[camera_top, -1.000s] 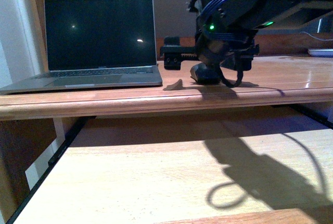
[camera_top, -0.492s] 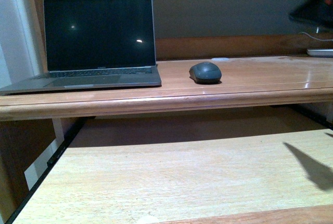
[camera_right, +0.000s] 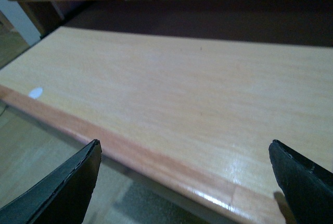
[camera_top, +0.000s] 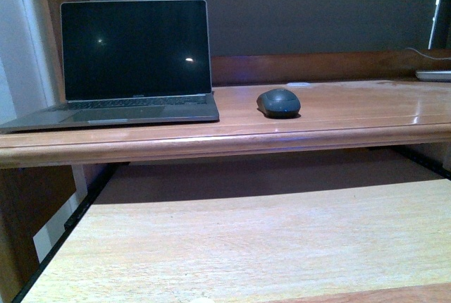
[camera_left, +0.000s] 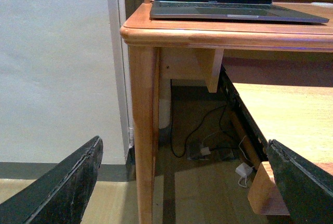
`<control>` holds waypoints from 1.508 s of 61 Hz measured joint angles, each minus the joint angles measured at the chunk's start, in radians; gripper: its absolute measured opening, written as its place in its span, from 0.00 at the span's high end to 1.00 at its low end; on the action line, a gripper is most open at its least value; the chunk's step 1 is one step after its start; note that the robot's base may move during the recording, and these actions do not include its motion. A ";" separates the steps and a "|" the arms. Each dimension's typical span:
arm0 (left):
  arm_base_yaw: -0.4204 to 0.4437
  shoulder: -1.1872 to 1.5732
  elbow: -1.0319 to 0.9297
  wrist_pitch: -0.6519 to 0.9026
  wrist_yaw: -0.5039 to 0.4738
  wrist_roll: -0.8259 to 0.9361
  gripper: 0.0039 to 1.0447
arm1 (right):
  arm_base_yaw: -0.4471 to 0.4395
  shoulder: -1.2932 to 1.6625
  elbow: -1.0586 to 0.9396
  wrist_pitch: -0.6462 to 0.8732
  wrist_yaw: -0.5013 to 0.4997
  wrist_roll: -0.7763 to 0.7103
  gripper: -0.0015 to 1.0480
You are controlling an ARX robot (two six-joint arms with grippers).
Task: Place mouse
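- The laptop (camera_top: pixel 134 56) is sitting open on the left of the desk top (camera_top: pixel 352 116). The mouse (camera_top: pixel 278 103) is lying just right of it, not touching.
- Risk, as I am judging it: an arm swinging low across the desk could be knocking the mouse into the laptop or off the front edge.
- The left gripper (camera_left: pixel 182 182) is hanging beside the desk leg (camera_left: pixel 143 130), fingers spread, empty.
- The right gripper (camera_right: pixel 184 182) is hovering over the pull-out shelf (camera_right: pixel 171 94), fingers apart, empty. The mouse is lying well apart from both.

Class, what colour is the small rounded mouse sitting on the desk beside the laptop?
Dark grey; the small rounded computer mouse shows best in the front view.
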 joint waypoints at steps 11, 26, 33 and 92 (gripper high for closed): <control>0.000 0.000 0.000 0.000 0.000 0.000 0.07 | -0.036 0.039 0.026 -0.261 -0.064 -0.229 0.07; 0.000 0.000 0.000 0.000 0.000 0.000 0.07 | -0.062 0.127 0.042 -0.304 -0.002 -0.396 0.07; 0.000 0.000 0.000 0.000 0.000 0.000 0.07 | 0.003 0.127 -0.013 -0.116 0.051 -0.367 0.07; 0.000 0.000 0.000 0.000 0.000 0.000 0.07 | 0.646 0.718 0.377 0.675 1.124 0.383 0.07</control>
